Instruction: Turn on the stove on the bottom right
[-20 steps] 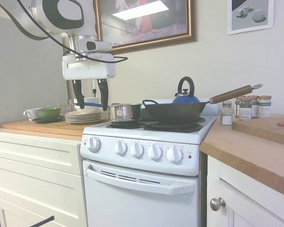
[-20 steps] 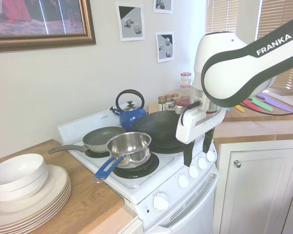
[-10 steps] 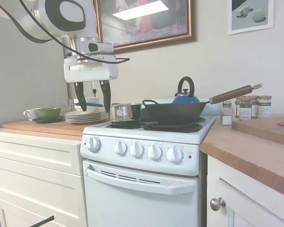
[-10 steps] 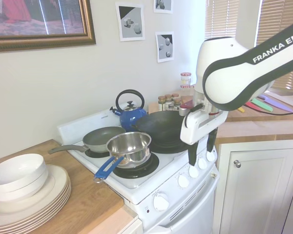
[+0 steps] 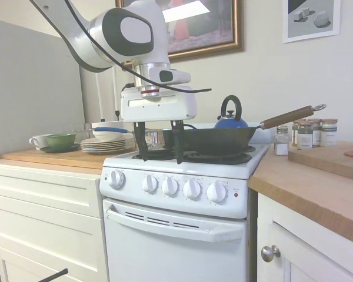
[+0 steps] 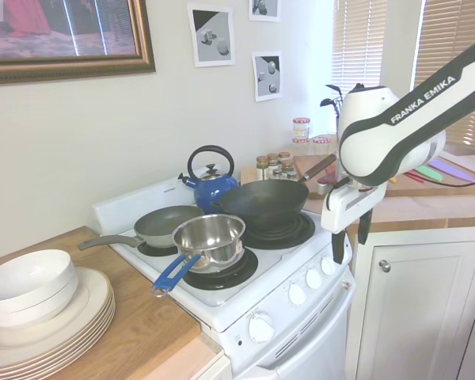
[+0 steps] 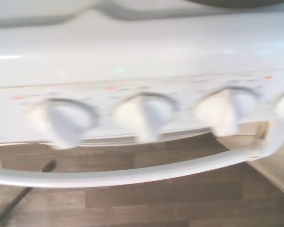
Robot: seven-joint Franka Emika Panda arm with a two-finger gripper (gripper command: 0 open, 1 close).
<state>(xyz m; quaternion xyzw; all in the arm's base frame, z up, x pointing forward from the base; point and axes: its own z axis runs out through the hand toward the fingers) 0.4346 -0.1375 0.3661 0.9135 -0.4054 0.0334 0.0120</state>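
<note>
The white stove [image 5: 175, 226] carries a row of round white knobs [image 5: 192, 188] and a small red light [image 5: 236, 194] on its front panel. My gripper [image 5: 160, 155] hangs open in front of that panel with its fingers pointing down. It holds nothing. From the other side the gripper [image 6: 350, 249] sits just off the stove's front edge, near the right-hand knobs [image 6: 328, 265]. The blurred wrist view shows three knobs [image 7: 144, 118] in a row, a fourth at the edge, and the oven door handle [image 7: 132, 174].
On the burners stand a steel saucepan [image 6: 211, 236] with a blue handle, a black wok [image 5: 215, 140], a grey frying pan [image 6: 166, 223] and a blue kettle [image 5: 230, 120]. Stacked plates [image 6: 55, 317] sit on the left counter, spice jars [image 5: 312, 133] on the right. A white cabinet door [image 6: 416, 297] stands beside the stove.
The arm has shifted a little sideways at the front of the stove and come down towards the knobs. The gripper has stayed open.
</note>
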